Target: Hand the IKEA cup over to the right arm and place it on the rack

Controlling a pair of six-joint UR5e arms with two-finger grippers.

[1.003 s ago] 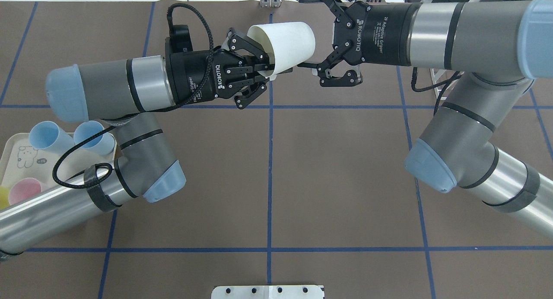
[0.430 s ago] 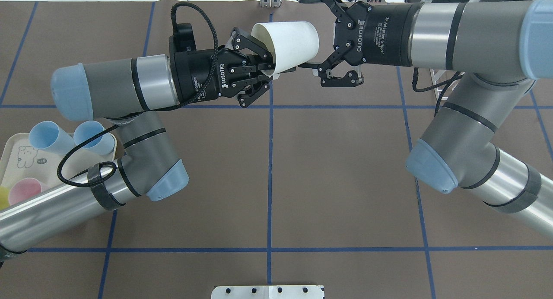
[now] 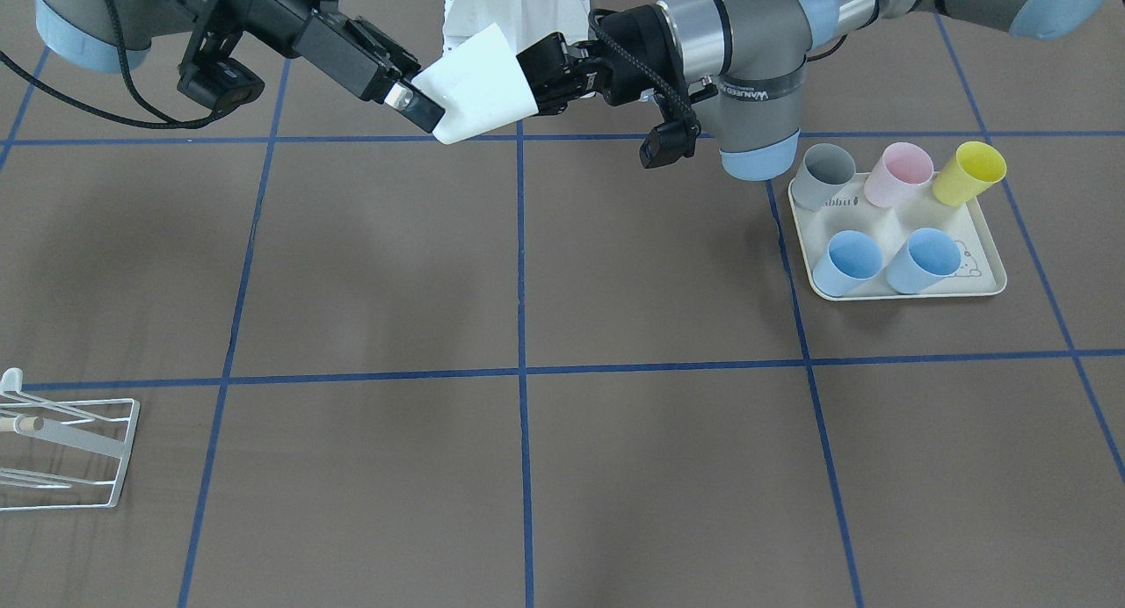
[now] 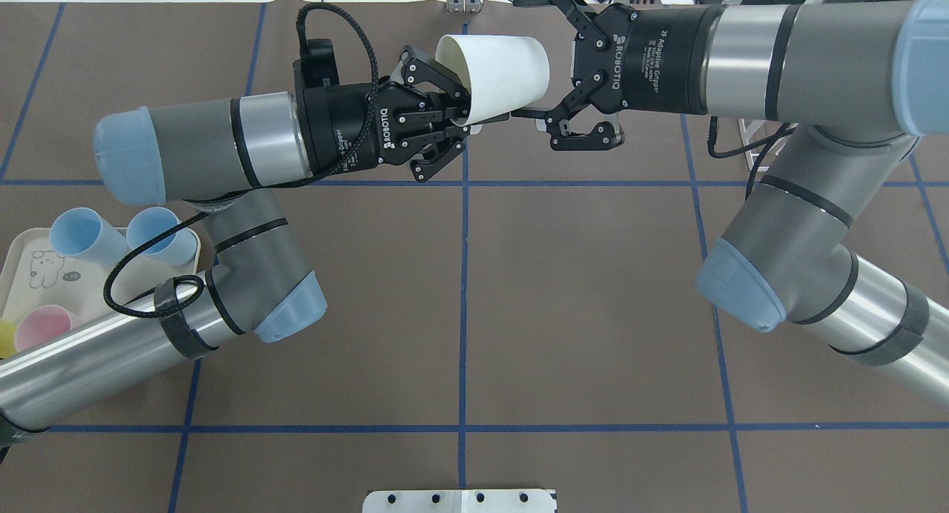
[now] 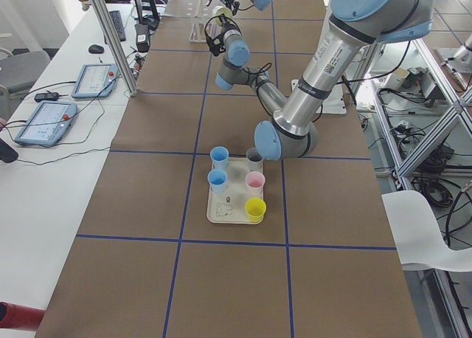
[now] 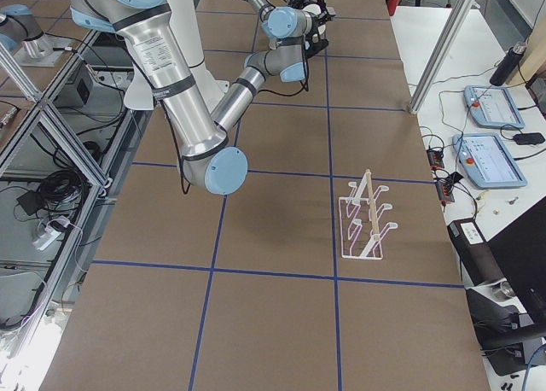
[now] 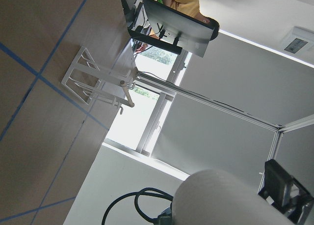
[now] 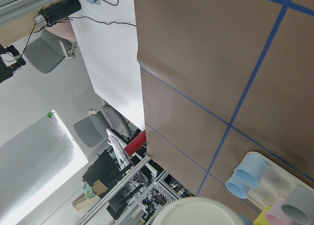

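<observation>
White IKEA cup [image 4: 493, 75] is held off the table, roughly horizontal, over the far centre gridline. The left gripper [image 4: 463, 116] is clenched on its rim, and its base sits between the spread jaws of the right gripper [image 4: 535, 57]. The front-facing view adds one right finger [image 3: 417, 109] just beside the cup wall, contact unresolved. The rack [image 6: 367, 224] shows whole in the exterior right view, on the table well apart from the cup.

Cup [image 4: 495, 77] slightly nearer the right hand [image 4: 535, 57]
</observation>
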